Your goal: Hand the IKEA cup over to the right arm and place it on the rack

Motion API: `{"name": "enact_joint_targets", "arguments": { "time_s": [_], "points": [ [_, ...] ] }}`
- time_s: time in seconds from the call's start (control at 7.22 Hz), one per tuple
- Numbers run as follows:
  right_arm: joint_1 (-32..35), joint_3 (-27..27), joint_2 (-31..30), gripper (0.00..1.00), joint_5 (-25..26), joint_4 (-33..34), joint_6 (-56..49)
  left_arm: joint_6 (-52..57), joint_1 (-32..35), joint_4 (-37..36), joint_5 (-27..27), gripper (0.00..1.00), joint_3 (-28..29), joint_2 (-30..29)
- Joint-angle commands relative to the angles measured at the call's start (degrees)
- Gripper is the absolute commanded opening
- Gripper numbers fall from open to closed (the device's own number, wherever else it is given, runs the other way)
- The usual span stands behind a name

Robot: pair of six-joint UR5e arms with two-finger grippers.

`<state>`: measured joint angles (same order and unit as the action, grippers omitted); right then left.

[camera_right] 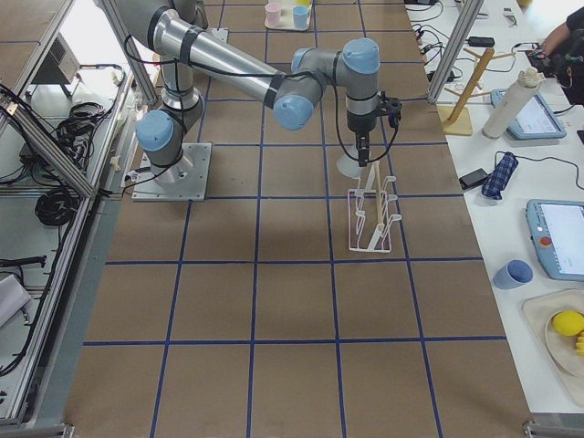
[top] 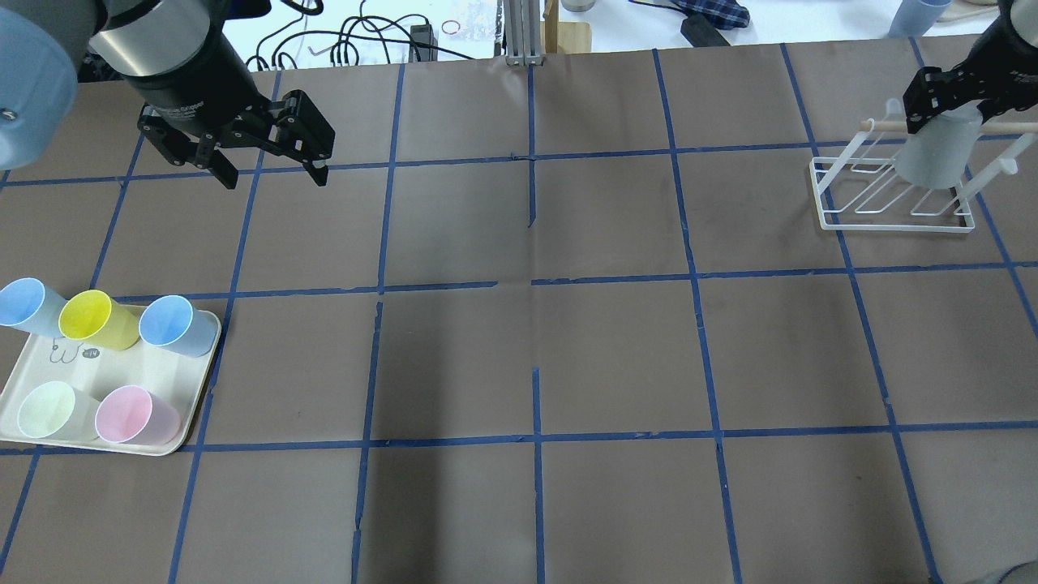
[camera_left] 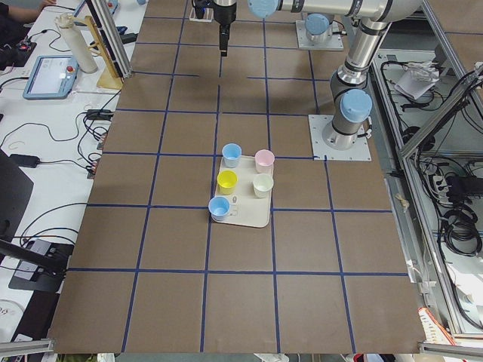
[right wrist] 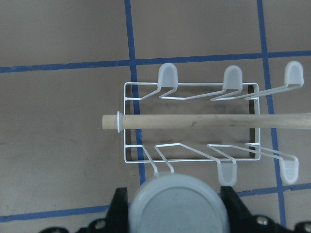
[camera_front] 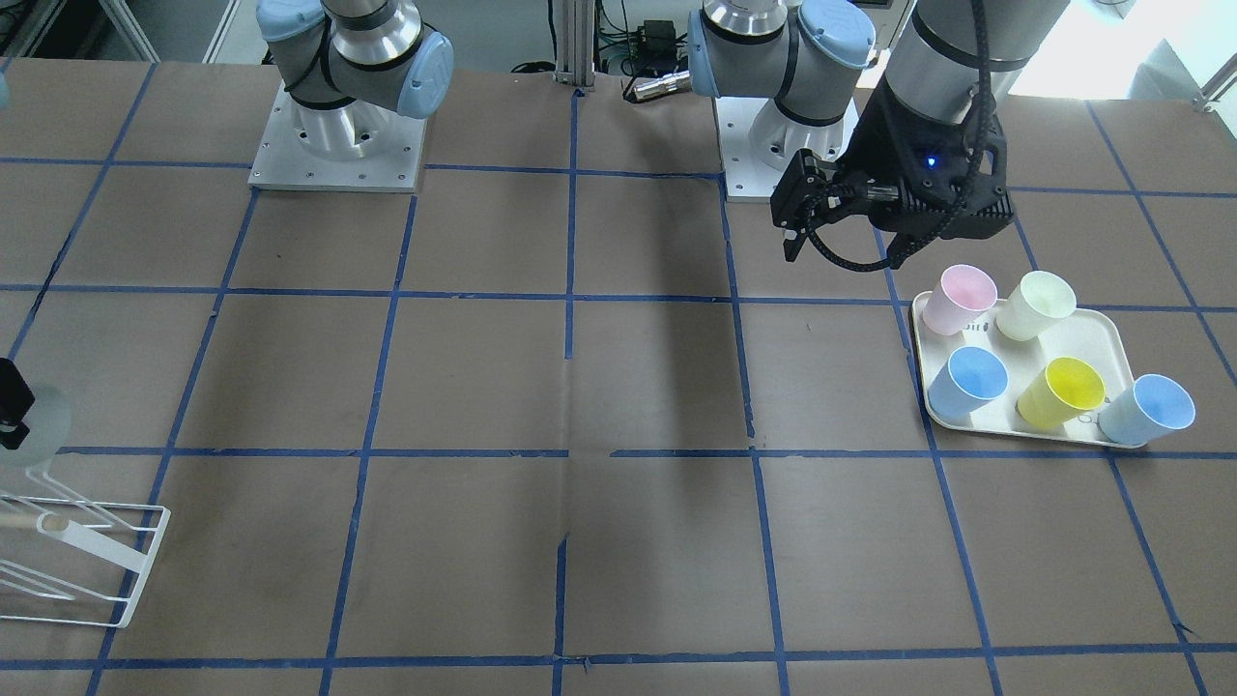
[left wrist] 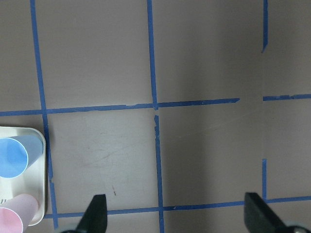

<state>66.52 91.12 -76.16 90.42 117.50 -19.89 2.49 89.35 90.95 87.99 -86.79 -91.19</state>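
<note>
Cup inverted, clamped in right pincer, over edge of rack; left pincer spread apart, empty, above worktop

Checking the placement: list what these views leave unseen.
- Overhead: whether the grey cup is seated on a rack prong; the cup hides it.
- Right wrist: the prong tip under the cup; its base covers it.
- Front: most of the rack, cut by the left edge.

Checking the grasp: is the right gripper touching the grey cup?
Touching. In the right wrist view, the right gripper has a black finger pressed against each side of the grey cup.
</note>
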Motion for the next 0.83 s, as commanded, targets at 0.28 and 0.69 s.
{"name": "enact_joint_targets", "arguments": {
  "time_s": [0.28,0.69],
  "points": [
    [0.10,-0.07,2.68,0.40,-0.33,2.56,0.03,-0.30,-0.75,0.19,1.12,1.00,2.93,0.13],
    [0.28,-0.07,4.96,0.65,-0.68,5.97,0.21,-0.38,-0.93,4.49,2.62,1.00,3.90,0.13]
  ]
}}
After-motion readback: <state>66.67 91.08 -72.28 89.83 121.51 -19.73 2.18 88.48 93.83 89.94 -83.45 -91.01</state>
